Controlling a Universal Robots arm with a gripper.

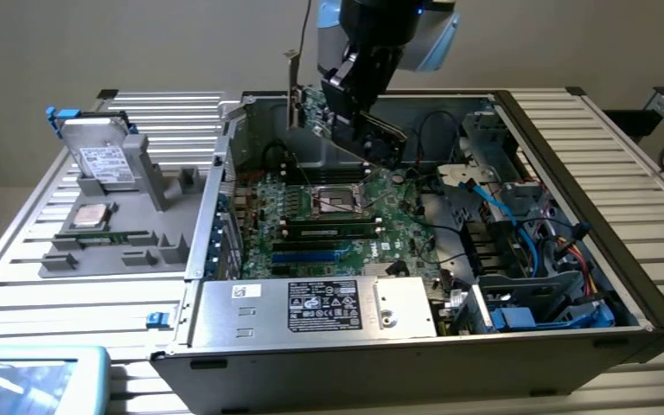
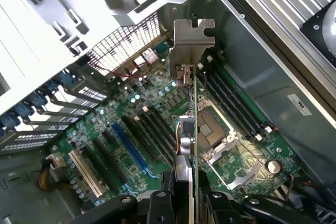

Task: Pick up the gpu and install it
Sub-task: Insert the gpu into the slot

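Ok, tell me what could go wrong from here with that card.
1. The gripper pinches the gpu by one thin edge above the motherboard; it could pivot or slip and drop onto it.
2. The card hangs close to the CPU socket; coming down misaligned could strike it instead of seating in a slot.
3. Its metal bracket may snag the case wall.

One gpu (image 2: 187, 124), one computer case (image 1: 424, 376), one grey tray (image 1: 90, 264), perhaps two drives (image 1: 104, 160)

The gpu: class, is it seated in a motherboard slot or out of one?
Out. The gripper holds the gpu edge-on above the motherboard, clear of its slots.
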